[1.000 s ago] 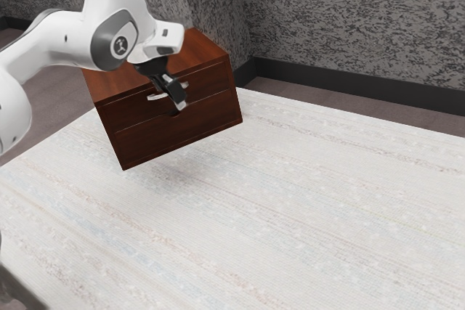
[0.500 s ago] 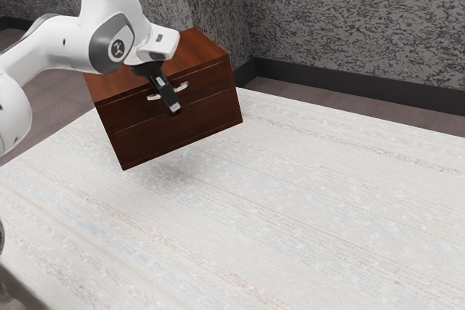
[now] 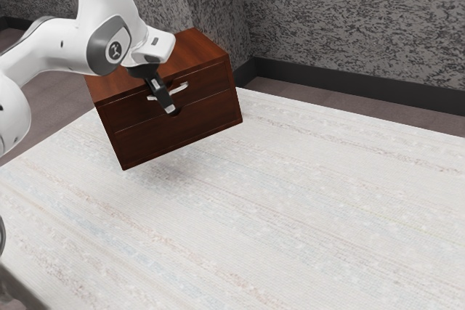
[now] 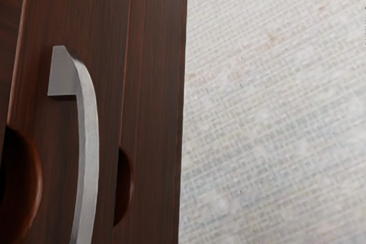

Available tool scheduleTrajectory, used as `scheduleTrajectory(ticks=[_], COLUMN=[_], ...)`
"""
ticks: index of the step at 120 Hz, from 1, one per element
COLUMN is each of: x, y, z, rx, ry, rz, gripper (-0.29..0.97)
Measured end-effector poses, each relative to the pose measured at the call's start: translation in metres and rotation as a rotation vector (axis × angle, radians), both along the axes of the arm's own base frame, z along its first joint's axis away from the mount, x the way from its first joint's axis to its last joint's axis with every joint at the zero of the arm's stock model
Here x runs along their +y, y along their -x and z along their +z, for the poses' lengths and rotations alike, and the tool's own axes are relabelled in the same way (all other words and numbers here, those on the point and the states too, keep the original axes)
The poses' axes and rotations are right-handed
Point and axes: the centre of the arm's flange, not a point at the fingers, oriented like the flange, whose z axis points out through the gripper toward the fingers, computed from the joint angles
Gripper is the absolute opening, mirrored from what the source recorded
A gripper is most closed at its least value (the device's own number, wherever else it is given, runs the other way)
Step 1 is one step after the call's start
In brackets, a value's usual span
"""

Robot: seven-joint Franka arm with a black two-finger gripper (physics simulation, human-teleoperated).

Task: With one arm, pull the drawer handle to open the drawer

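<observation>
Gripper (image 3: 166, 101): hangs slanted in front of the cabinet's upper drawer, right at the handle, its tip angled down toward the table.
Grip: I cannot tell whether it is wide, narrow or clamped; from the side it reads as one dark bar crossing the handle.
Handle (image 3: 179, 86): pale metal bow across the upper drawer front. In the wrist view it curves close by and stands off the wood.
Drawer (image 3: 207, 81): its front looks flush with the cabinet face, with no gap along its edges, so I judge it shut.
Cabinet (image 3: 182, 132): dark wood with two drawer fronts, at the table's far corner toward the exterior view's left.
Table (image 3: 305, 208): pale woven surface.
Done: the approach, by my reading, since the hand is at the handle.
Left: make sure of a hold on the handle, then pull straight out from the cabinet face until the drawer slides open.
Progress: early; no opening shows yet.
</observation>
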Motion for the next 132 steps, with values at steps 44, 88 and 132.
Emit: scheduleTrajectory(ticks=[44, 88, 132], x=[0.009, -0.001, -0.016], y=[0.000, 0.001, 0.002], z=[-0.009, -0.009, -0.019], rx=[-0.005, -0.011, -0.010], ry=[0.005, 0.000, -0.003], rz=[0.002, -0.006, -0.020], gripper=[0.61, 0.58, 0.49])
